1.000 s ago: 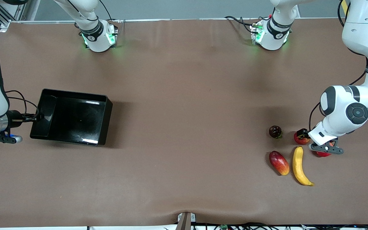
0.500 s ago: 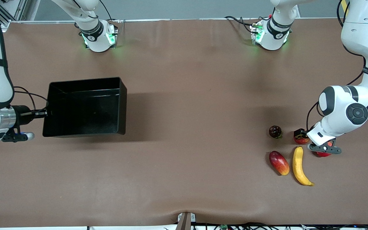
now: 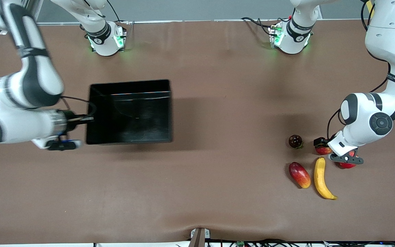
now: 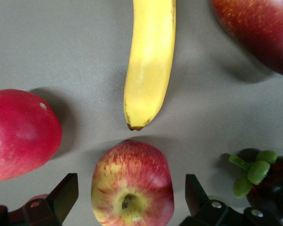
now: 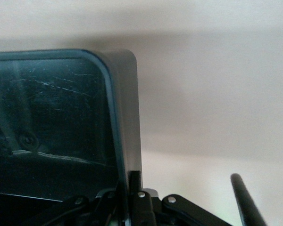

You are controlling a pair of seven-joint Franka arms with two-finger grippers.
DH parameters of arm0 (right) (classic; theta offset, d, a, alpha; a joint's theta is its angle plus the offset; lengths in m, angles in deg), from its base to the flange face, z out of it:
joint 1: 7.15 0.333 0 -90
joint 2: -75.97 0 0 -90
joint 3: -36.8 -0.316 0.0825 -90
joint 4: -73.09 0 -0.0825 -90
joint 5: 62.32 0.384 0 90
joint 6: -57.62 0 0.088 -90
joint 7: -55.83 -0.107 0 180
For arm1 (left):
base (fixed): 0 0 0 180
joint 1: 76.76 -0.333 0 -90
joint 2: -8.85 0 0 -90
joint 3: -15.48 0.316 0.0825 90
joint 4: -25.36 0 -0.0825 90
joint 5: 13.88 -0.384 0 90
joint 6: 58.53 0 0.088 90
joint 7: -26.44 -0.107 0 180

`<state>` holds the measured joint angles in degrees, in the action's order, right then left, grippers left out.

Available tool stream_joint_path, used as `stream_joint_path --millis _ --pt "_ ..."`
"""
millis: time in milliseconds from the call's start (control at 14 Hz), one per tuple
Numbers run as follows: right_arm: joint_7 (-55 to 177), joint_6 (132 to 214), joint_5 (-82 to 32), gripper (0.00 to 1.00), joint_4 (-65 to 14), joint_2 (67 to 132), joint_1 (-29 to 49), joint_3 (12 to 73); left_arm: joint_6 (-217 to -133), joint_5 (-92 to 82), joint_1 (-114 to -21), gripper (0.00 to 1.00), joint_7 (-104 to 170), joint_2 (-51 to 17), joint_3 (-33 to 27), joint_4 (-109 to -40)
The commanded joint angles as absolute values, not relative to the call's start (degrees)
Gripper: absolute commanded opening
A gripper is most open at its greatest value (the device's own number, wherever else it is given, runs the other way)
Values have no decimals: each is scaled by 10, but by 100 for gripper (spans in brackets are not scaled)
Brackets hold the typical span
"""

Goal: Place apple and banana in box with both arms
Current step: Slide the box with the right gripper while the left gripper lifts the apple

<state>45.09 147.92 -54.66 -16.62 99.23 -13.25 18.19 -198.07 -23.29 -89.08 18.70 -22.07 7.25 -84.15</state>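
The apple (image 3: 323, 150) (image 4: 132, 186) sits on the table near the left arm's end. My left gripper (image 3: 321, 142) (image 4: 130, 193) is open, with one finger on each side of the apple and a gap on both sides. The banana (image 3: 321, 178) (image 4: 148, 66) lies just nearer the front camera than the apple. My right gripper (image 3: 89, 119) (image 5: 130, 188) is shut on a side wall of the black box (image 3: 130, 84) (image 5: 127, 117) and holds it up over the table toward the right arm's end. The box is empty.
A red-and-yellow mango-like fruit (image 3: 299, 175) (image 4: 259, 33) lies beside the banana. A plain red fruit (image 3: 346, 165) (image 4: 19, 134) and a dark round fruit with a green stem (image 3: 295, 141) (image 4: 269, 181) flank the apple closely.
My right arm has lifted the box and carried it toward the left arm's end of the table. My left gripper has shifted slightly and stays open around the apple.
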Motion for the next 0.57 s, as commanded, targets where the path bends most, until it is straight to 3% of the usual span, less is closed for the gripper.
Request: stream_joint_path --millis 0,143,214,429,500 --pt "384 1505 -520 0 -174 979 -88 186 -1979 -223 -898 100 182 -223 67 -839" --pt "341 1540 -517 0 -176 983 -50 186 -1979 -223 -898 100 183 -225 67 -838" --pt "316 1563 -510 0 -178 986 -30 186 -1979 -223 -898 95 183 -225 67 -839" --pt "282 1632 -508 0 -182 1014 29 187 -1979 -223 -898 64 183 -230 67 -836" --pt "280 1650 -508 0 -188 1025 39 187 -1979 -223 -898 49 183 -230 67 -835"
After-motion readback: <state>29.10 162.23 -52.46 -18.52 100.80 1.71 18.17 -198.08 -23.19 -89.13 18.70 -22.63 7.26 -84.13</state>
